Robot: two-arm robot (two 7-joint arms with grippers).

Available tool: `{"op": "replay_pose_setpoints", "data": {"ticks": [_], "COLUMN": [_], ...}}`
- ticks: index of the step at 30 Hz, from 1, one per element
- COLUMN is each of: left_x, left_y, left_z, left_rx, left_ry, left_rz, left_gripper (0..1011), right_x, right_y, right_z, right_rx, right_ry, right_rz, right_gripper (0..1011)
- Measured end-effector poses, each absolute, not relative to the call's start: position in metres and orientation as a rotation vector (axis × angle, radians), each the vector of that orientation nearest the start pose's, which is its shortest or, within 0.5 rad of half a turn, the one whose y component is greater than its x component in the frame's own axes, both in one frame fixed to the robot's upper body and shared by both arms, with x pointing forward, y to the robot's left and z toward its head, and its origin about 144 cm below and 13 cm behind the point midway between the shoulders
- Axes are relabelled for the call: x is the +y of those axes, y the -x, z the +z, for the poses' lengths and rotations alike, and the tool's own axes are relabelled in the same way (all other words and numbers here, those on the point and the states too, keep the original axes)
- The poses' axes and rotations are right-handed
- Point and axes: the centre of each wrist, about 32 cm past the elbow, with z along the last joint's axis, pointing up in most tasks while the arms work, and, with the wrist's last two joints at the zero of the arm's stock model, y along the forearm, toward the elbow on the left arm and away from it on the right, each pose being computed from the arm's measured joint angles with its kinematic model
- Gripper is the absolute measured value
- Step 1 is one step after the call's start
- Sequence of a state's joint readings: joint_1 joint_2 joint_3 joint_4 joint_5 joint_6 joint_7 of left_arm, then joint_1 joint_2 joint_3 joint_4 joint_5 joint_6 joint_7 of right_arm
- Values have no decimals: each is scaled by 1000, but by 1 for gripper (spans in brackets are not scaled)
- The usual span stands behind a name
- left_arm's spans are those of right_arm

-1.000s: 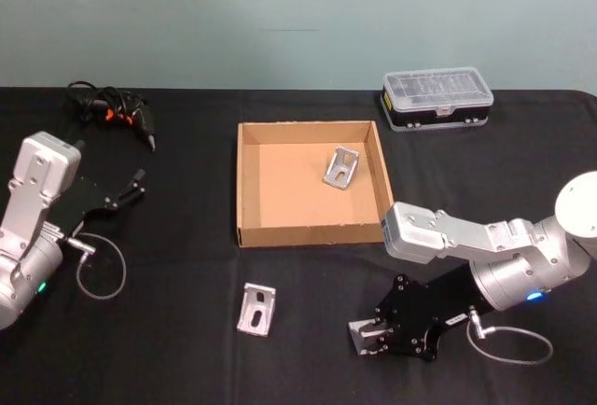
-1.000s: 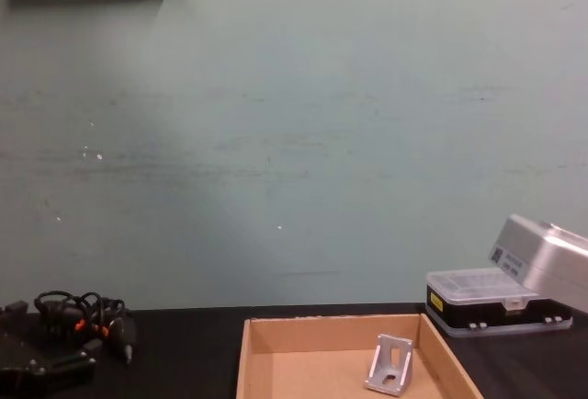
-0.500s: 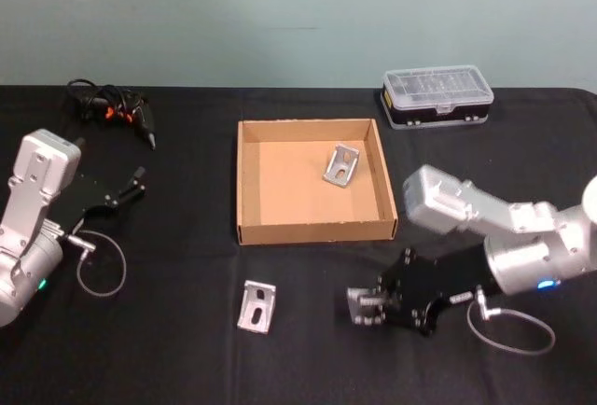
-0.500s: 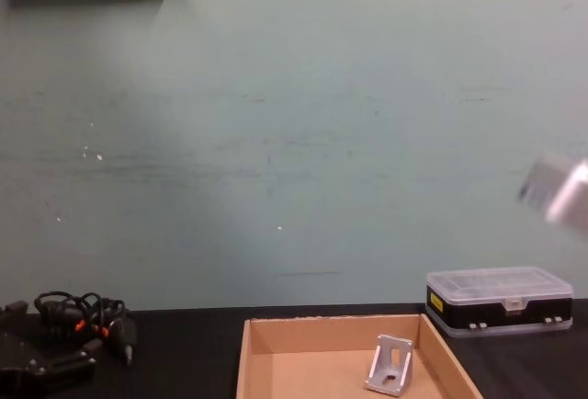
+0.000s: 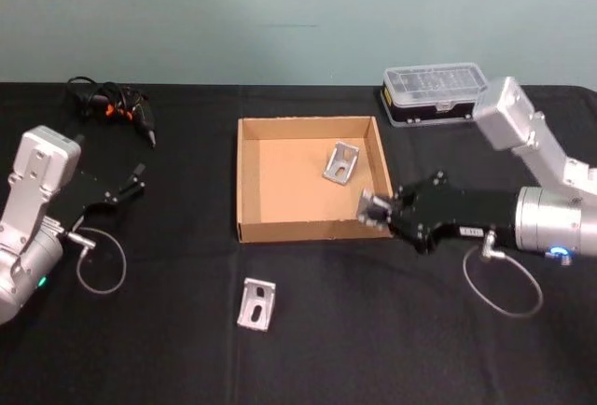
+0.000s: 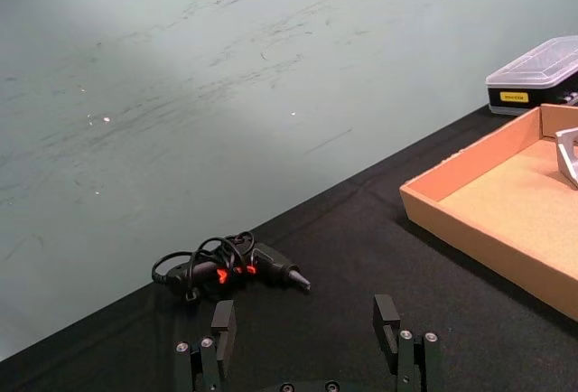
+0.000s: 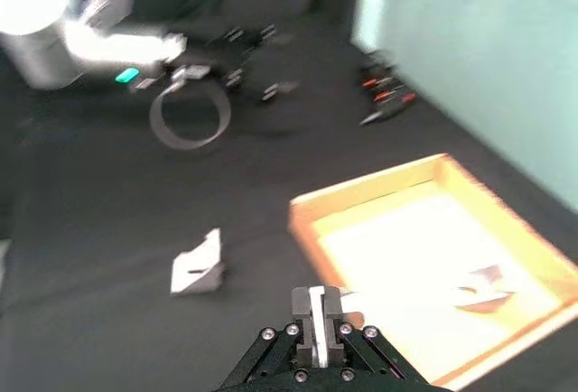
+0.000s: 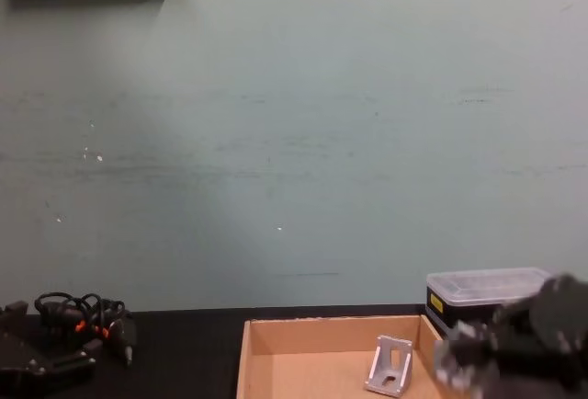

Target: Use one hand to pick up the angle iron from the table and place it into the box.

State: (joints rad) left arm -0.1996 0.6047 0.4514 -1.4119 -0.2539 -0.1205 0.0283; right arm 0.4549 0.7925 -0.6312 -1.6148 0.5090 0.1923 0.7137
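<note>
My right gripper (image 5: 375, 209) is shut on an angle iron (image 5: 367, 204) and holds it above the near right corner of the brown cardboard box (image 5: 250, 176). In the right wrist view the silver piece (image 7: 315, 306) sits pinched between the fingers, with the box (image 7: 361, 195) just ahead. A second angle iron (image 5: 341, 162) lies inside the box toward its far right. A third one (image 5: 256, 305) rests on the black table (image 5: 168, 349) in front of the box. My left gripper (image 5: 131, 186) is parked open at the left.
A clear-lidded black-and-yellow plastic case (image 5: 436, 96) stands behind the box at the right. A tangle of black cables with a tool (image 5: 112, 109) lies at the far left. A loop of grey cable (image 5: 497, 284) hangs from my right arm.
My right gripper lifted the angle iron off the table's front area and carried it up and back to the box's near right corner. The left arm stayed still.
</note>
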Motion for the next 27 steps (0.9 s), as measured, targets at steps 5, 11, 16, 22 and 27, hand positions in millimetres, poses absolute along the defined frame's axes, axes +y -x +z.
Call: {"op": "replay_pose_setpoints", "data": {"ticks": [5, 11, 16, 22, 27], "left_x": [310, 310, 310, 310, 310], "left_y": [-489, -489, -489, -489, -489], "left_z": [1140, 1140, 1140, 1140, 1140], "left_rx": [-285, -285, -285, -285, -285], "left_ry": [-304, -304, -304, -304, -304], "left_rz": [1248, 1248, 1248, 1248, 1248], "left_gripper": [1000, 1000, 1000, 1000, 1000], "right_x": [-290, -276, -264, -253, -251], "right_y": [-516, -522, -530, -545, -558], "right_z": [1251, 1246, 1242, 1233, 1224], "right_rx": [-84, -78, -79, -55, -15], "right_ry": [341, 329, 350, 373, 379], "right_rz": [-578, -670, -697, -708, -722], "right_gripper": [82, 82, 82, 82, 82]}}
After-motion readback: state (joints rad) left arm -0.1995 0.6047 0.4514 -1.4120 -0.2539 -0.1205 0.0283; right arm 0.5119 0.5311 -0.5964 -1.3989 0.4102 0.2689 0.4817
